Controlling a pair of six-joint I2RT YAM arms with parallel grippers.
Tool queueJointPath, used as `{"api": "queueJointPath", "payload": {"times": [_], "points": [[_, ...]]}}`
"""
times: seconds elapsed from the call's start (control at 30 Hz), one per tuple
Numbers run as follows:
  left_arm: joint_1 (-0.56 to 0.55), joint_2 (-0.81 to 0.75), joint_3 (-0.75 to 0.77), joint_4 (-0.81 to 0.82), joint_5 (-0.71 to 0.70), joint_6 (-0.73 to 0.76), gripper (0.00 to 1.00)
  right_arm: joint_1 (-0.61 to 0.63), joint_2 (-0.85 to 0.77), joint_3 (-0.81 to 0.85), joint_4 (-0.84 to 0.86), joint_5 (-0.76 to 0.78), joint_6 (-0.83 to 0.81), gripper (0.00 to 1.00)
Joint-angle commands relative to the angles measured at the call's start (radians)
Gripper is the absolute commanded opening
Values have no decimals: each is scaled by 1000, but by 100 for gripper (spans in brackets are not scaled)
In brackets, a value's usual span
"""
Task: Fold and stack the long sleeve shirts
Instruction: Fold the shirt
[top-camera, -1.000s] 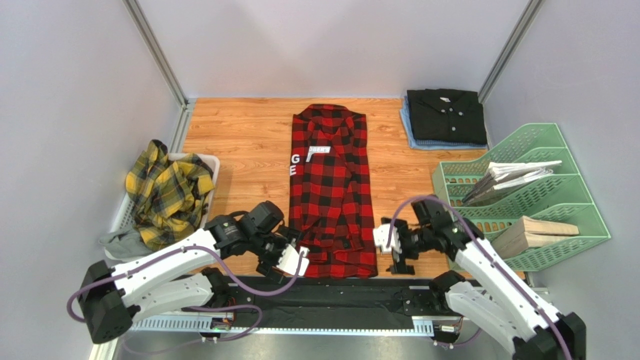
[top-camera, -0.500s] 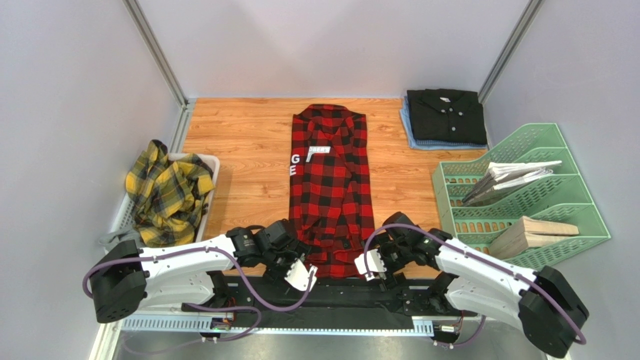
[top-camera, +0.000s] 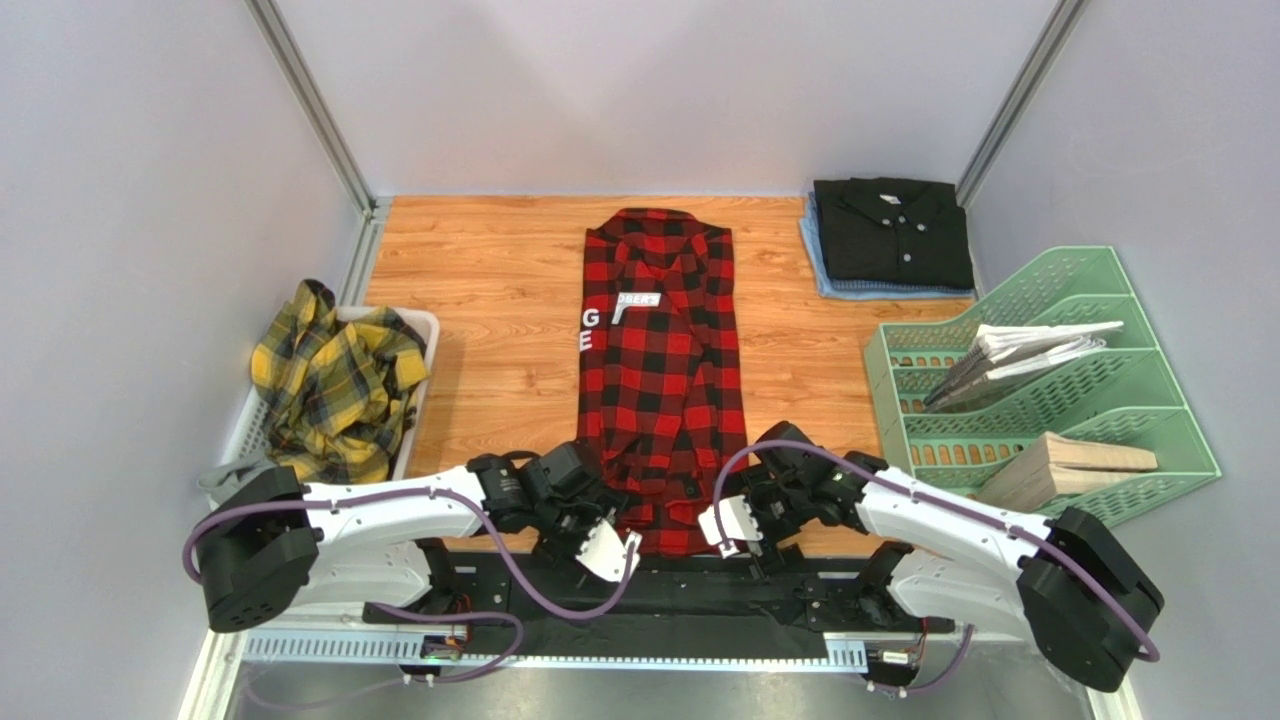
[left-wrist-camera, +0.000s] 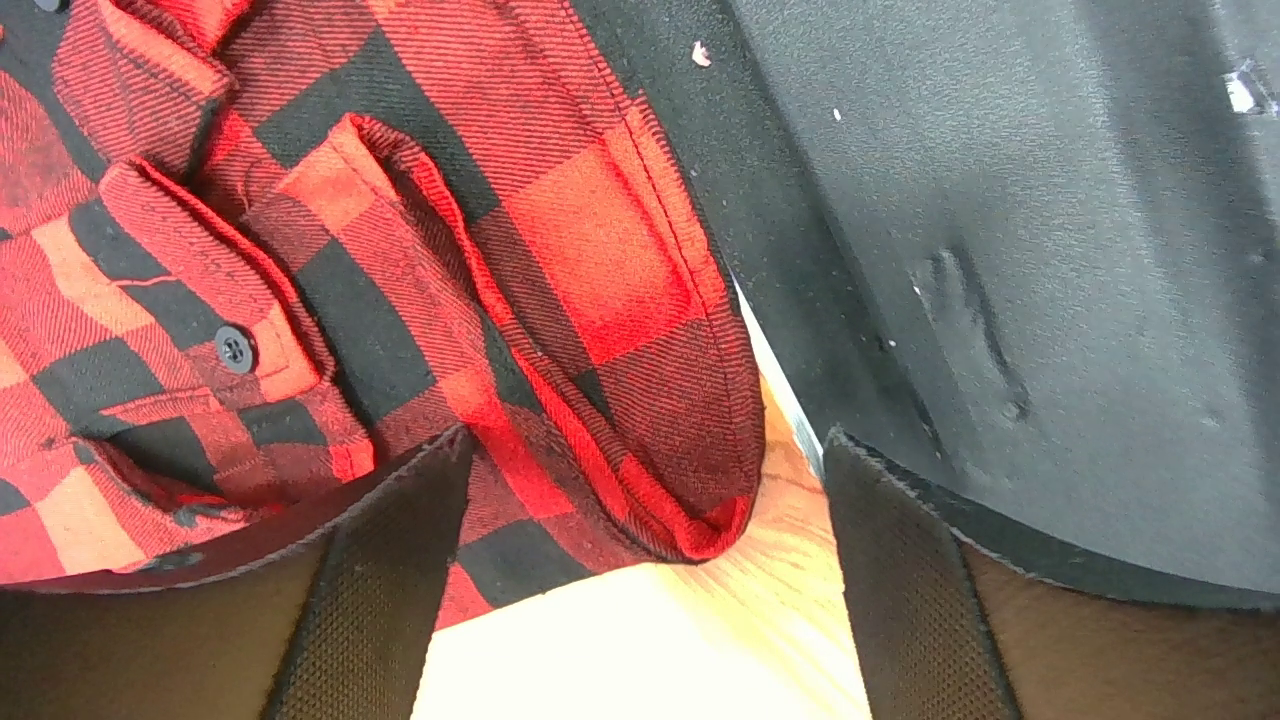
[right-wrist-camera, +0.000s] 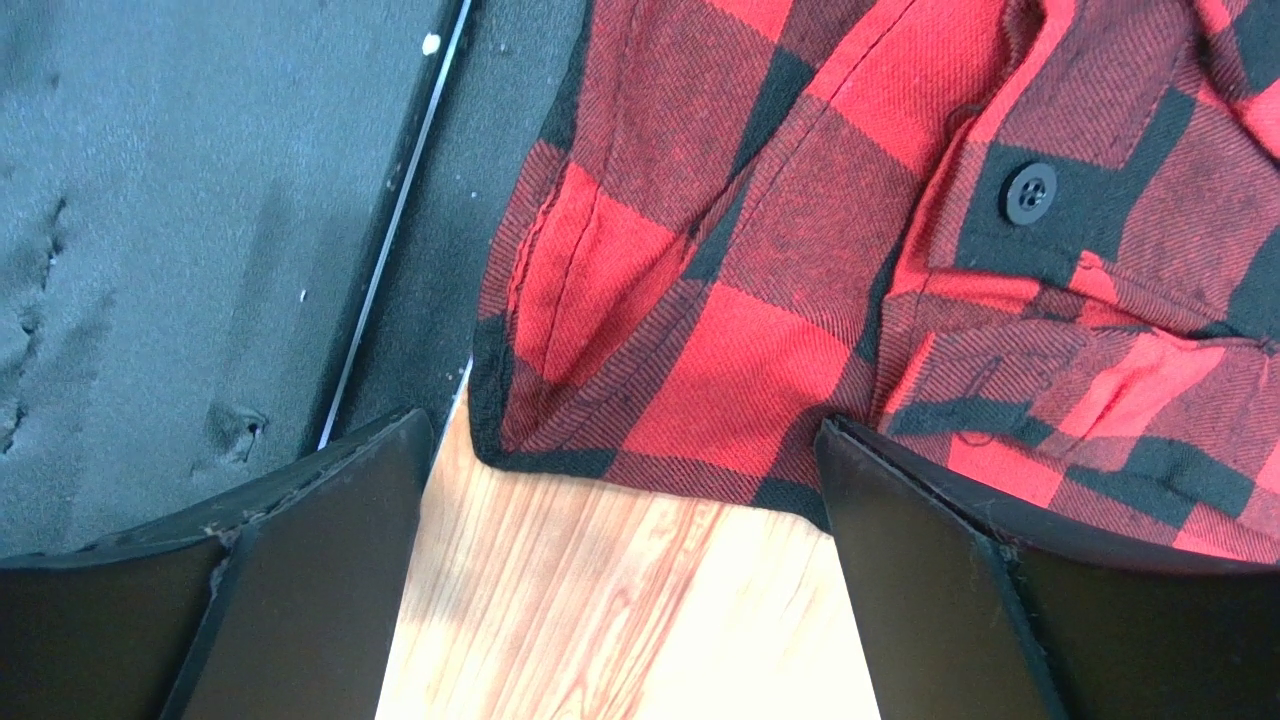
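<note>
Red-and-black check shirt (top-camera: 661, 375) lies flat and lengthwise on the wooden table (top-camera: 481, 300). Its collar is at the end far from my jaws, white letters sit on its chest, and its bottom hem is right at my fingertips.

My left gripper (left-wrist-camera: 639, 585) is down at the hem's left corner with its jaws wide apart and nothing clamped. The rounded corner of cloth sits in the gap between my two fingers, and one finger (left-wrist-camera: 376, 585) overlaps the check fabric. I cannot tell whether it touches.

My right gripper (right-wrist-camera: 616, 578) is at the hem's other corner, also spread wide and holding nothing. That corner lies between the fingers, with bare wood just below it. A black mat (top-camera: 691, 585) runs just beside both corners.

Well out beyond my left gripper, the yellow plaid shirt (top-camera: 338, 383) is heaped in a white basket (top-camera: 428, 333), with a grey cloth (top-camera: 241, 483) under it. Far past my right gripper, in the back corner, the black shirt (top-camera: 894, 225) lies folded on a blue cloth (top-camera: 819, 263).

Off to the outer side of my right gripper stands a green rack (top-camera: 1052, 390) holding papers (top-camera: 1022, 353) and tan books.
</note>
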Motion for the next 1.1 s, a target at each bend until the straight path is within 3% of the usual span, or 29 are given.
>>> {"api": "queueJointPath", "payload": {"times": [0.0,0.2,0.4,0.6,0.77,0.9,1.0,1.07], "points": [[14,-3,83,-51,46,-7,88,6,24,68,132,15,5,98],[15,-117,123,-135,73,-78,88,6,-129,113,-18,4,63,96],[75,-98,135,-201,87,20,90,-40,-146,160,-63,9,95,96],[268,68,357,-252,265,-84,89,-244,25,330,-100,-134,161,91],[357,185,436,-225,278,-171,88,-309,156,380,-68,-147,135,87],[357,318,503,-186,218,-215,84,-307,303,427,42,-146,169,66],[360,418,564,-233,184,-212,80,-305,424,487,31,-111,160,57],[370,464,598,-267,190,-213,79,-307,467,512,32,-72,140,56]]}}
